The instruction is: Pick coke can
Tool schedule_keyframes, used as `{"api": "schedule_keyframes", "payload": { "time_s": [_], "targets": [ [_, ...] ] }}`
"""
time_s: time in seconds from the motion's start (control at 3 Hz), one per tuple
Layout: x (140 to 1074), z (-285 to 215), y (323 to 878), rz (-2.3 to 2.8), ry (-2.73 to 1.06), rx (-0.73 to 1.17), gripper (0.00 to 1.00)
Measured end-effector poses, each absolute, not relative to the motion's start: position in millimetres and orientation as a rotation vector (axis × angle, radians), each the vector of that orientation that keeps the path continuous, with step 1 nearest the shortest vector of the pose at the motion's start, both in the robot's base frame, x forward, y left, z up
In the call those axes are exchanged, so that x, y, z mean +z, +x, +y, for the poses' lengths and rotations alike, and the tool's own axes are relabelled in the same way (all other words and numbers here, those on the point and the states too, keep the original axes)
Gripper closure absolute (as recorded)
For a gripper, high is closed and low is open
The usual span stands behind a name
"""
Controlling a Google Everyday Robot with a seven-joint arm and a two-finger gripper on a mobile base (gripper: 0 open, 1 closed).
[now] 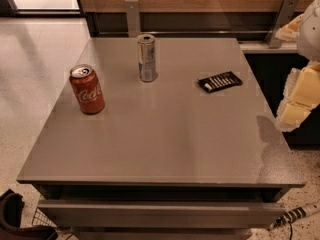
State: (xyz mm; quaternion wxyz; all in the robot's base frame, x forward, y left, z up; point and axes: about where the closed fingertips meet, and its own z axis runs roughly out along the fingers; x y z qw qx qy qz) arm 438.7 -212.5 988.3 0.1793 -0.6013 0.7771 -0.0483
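The coke can (87, 89) is a short red can with white lettering and a silver top. It stands upright near the left edge of the grey table (160, 144). My gripper (299, 98) shows as pale yellow parts at the far right edge of the view, off the table's right side. It is far from the can and holds nothing that I can see.
A taller slim silver-and-blue can (146, 58) stands upright at the back middle of the table. A flat black packet (219, 81) lies at the back right. A wooden wall with metal brackets runs behind the table. Pale floor lies to the left.
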Motion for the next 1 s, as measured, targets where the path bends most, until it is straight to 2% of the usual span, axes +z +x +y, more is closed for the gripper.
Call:
{"api": "schedule_keyframes", "payload": {
  "time_s": [0.67, 1.0],
  "targets": [
    [985, -199, 444, 2.148, -1.660, -0.090, 0.00],
    [976, -165, 458, 2.017, -1.565, 0.038, 0.00]
  ]
}}
